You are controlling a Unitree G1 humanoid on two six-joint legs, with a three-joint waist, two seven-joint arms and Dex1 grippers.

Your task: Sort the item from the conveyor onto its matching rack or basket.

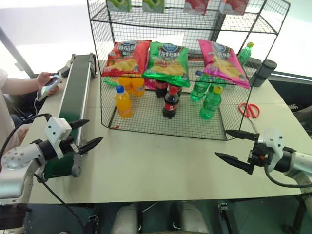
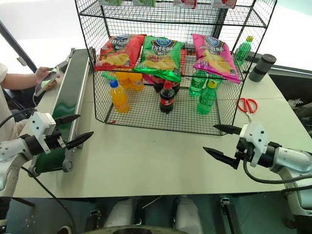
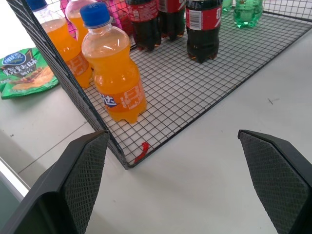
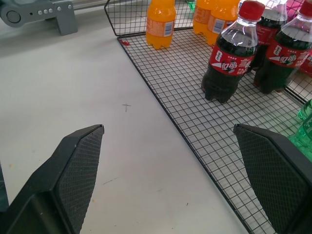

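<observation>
While both claws gape empty, the pink chip bag [image 1: 223,61] lies on the rack [image 1: 192,22].

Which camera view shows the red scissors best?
The left eye view: the red scissors lie whole on the table, right of the rack. The right eye view shows them too, equally unobstructed.

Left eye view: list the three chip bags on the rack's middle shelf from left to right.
Red chip bag → green chip bag → magenta-pink chip bag, all lying on the black wire rack.
</observation>
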